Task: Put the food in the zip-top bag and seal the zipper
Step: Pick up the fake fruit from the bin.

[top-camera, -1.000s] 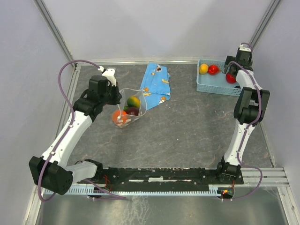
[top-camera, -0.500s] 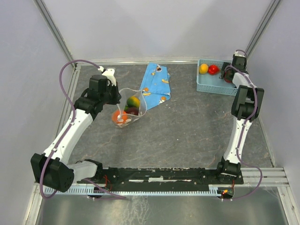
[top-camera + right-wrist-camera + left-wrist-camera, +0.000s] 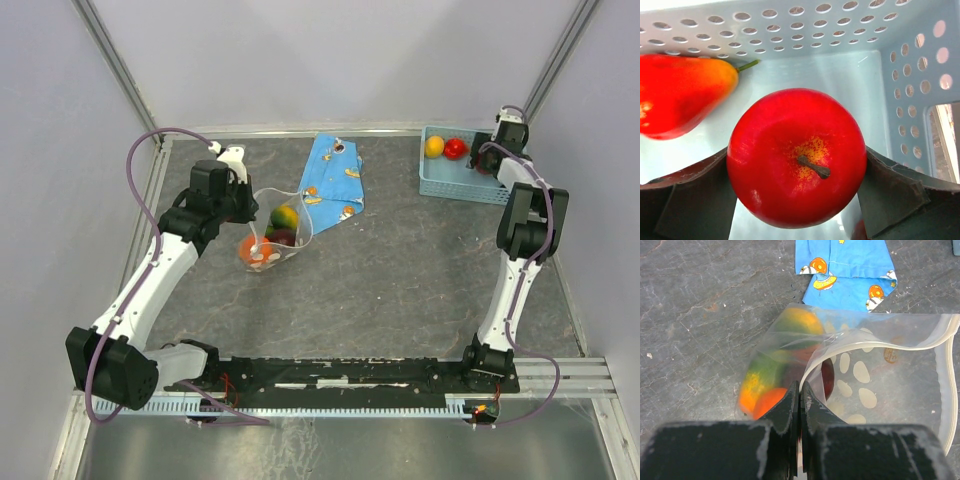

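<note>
The food is split between two places: several fruits (image 3: pixel 283 217) sit inside the zip-top bag (image 3: pixel 880 385) at the left of the tabletop (image 3: pixel 400 270), and the rest lie in the light-blue basket (image 3: pixel 790 30) at the far right corner. You have the right hand (image 3: pixel 490 158) down in that basket with a red apple (image 3: pixel 796 157) directly between its fingers (image 3: pixel 685 200), stem facing the wrist camera. The apple is round, so no long axis governs the grasp. The fingers stand wide and close against both flanks, and they most likely bear on it. A red-orange pear-shaped fruit (image 3: pixel 680 92) lies just beside the apple, and the basket wall is near on the other side. Your left hand (image 3: pixel 800 390) is closed on the bag's rim, holding the mouth open with the zipper (image 3: pixel 890 342) unsealed. The bag lies well apart from the basket across the grey tabletop, with the blue wrapper (image 3: pixel 335 180) just behind it. Judgement: the right arm is nearer the apple and must carry it leftward. The enclosure walls stand close by the basket, so room there is tight.
</note>
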Controlling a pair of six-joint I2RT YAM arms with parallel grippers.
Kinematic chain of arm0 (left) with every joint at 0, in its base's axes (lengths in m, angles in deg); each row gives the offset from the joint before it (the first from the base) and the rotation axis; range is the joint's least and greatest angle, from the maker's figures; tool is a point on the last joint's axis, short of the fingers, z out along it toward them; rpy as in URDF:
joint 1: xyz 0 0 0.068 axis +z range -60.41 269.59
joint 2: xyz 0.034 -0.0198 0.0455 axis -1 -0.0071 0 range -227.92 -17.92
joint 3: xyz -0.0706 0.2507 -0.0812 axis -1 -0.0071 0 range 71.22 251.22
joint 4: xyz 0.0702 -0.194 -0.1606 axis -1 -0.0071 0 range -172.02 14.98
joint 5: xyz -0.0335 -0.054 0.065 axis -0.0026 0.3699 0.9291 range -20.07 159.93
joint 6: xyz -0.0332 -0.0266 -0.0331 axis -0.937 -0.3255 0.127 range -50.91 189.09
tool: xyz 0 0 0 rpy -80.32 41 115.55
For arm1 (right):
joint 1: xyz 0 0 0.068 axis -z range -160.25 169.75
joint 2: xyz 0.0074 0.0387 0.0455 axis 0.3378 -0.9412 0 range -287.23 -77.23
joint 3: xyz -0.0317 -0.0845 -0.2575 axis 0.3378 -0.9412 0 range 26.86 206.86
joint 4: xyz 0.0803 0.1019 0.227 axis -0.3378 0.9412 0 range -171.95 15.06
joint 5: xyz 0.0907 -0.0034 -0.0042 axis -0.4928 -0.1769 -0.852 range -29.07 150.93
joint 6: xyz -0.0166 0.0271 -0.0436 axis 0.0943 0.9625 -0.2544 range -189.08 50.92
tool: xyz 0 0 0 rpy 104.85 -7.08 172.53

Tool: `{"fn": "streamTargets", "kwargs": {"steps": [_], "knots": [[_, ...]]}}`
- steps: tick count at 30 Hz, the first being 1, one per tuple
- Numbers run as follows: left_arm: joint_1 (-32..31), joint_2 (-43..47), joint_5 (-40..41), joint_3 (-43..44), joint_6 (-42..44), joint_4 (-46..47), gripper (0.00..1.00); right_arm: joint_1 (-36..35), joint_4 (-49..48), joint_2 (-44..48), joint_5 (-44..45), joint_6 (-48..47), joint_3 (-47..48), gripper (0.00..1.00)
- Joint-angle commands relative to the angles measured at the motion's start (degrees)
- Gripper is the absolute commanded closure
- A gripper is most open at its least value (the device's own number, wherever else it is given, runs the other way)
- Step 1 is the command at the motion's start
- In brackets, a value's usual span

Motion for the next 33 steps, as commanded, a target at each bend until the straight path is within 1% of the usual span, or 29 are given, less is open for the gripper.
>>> {"fn": "streamTargets", "kwargs": {"steps": [1,4,9,16,20,25,33], "knots": [[0.3,1.1,-1.7,-0.1,0.9,3.0,0.97,0.4,-4.3,7.9,-2.1,-0.6,-2.3,0.34],[0.4,1.2,-2.1,-0.1,0.8,3.0,0.97,0.2,-4.0,9.4,-3.2,-0.6,-3.7,0.36],[0.3,1.3,-2.6,-0.2,0.7,3.2,0.97,0.1,-4.6,14.0,-5.3,0.1,-8.0,0.36],[0.5,1.7,-3.8,-0.1,0.3,3.4,0.97,-2.2,-6.2,24.7,-8.5,3.0,-17.1,0.36],[0.5,2.1,-4.4,-0.3,0.1,3.8,0.97,-5.1,-6.1,30.4,-10.1,4.5,-21.8,0.36],[0.5,2.7,-4.5,-0.7,-0.1,4.5,0.97,-10.3,-5.4,37.8,-10.6,5.2,-27.1,0.36],[0.6,3.4,-4.8,-0.9,-0.3,4.9,0.97,-18.4,-2.3,47.3,-11.6,5.8,-31.1,0.35]]}}
